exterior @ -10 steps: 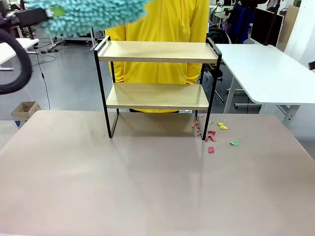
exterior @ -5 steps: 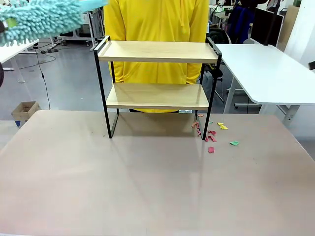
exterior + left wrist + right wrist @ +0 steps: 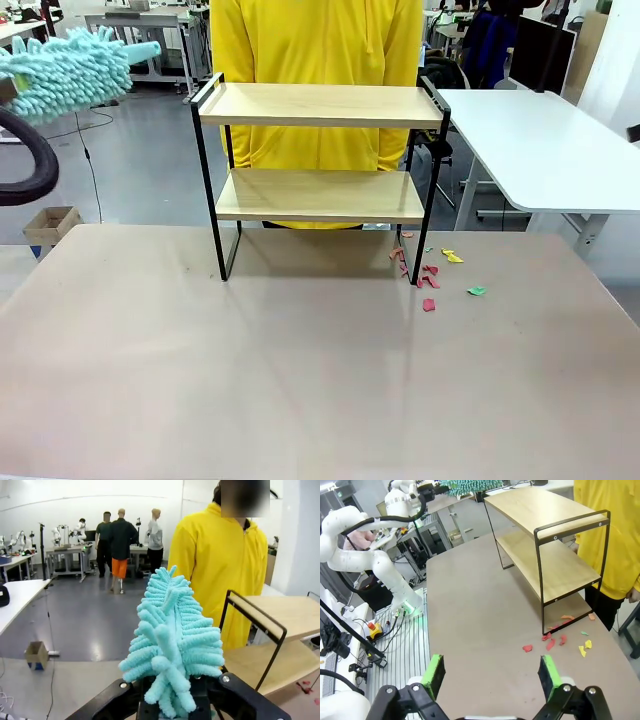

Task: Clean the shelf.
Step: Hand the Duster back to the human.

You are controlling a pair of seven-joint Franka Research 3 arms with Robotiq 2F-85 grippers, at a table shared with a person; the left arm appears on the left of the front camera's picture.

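Left of the shelf (image 3: 318,152), left gripper (image 3: 172,700) clamps a duster (image 3: 172,652); no legible writing.

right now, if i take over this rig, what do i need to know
Left gripper: shut on the turquoise duster, held up in the air off the shelf's left end.
Right gripper: open and holding nothing, above the near part of the table.
The shelf stands upright at the table's far edge, in front of a person in a yellow top. Both boards look bare.
Small red, yellow and green scraps lie on the table by the shelf's right leg.
Done: shelf boards look clean.
Left: scraps on the table, if they count; put the duster down.
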